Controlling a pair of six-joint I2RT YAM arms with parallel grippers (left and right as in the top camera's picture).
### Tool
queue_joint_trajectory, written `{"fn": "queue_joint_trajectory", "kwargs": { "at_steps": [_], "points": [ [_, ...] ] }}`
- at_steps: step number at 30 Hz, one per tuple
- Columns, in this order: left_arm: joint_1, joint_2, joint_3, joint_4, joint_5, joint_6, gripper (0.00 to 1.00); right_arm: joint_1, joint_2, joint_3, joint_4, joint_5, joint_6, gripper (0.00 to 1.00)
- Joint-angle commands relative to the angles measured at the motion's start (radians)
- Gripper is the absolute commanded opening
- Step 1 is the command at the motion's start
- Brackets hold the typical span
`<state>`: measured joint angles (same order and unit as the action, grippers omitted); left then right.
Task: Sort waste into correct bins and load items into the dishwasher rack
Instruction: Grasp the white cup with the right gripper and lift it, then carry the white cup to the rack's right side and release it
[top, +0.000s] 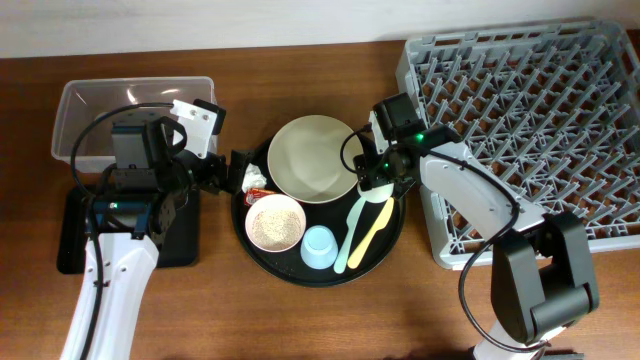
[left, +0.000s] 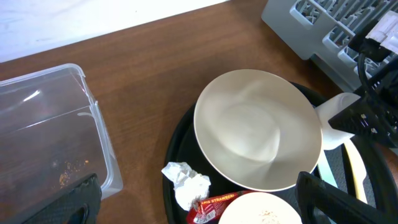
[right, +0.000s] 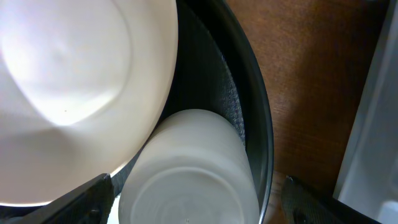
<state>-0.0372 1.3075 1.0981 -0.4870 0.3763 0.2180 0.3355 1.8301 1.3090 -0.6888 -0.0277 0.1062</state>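
Overhead: brown wooden table (top: 300, 320), white surface (top: 200, 20) beyond; left claw (top: 236, 172) and right claw (top: 372, 182) spread wide.

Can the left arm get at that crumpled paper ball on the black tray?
Probably yes. The left gripper stands open high above the table, short of the paper wad, which lies uncovered at the round tray's edge; only the red wrapper crowds it.
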Motion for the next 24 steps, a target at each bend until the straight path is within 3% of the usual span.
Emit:
{"fn": "queue_joint_trajectory", "kwargs": {
  "at_steps": [1, 7, 12, 24],
  "points": [
    [0.005, 0.0, 0.027, -0.002, -0.006, 0.016, 0.99, 0.006, 0.011, 0.009, -0.005, -0.036, 0.006, 0.84],
    [0.005, 0.0, 0.027, -0.002, -0.006, 0.016, 0.99, 0.006, 0.011, 0.01, -0.028, -0.05, 0.006, 0.65],
    [0.005, 0.0, 0.027, -0.002, -0.006, 0.016, 0.99, 0.005, -0.005, 0.045, -0.048, -0.037, 0.005, 0.65],
    [0.005, 0.0, 0.027, -0.002, -0.006, 0.016, 0.99, -0.002, -0.069, 0.454, -0.362, 0.051, 0.006, 0.6]
  ]
}}
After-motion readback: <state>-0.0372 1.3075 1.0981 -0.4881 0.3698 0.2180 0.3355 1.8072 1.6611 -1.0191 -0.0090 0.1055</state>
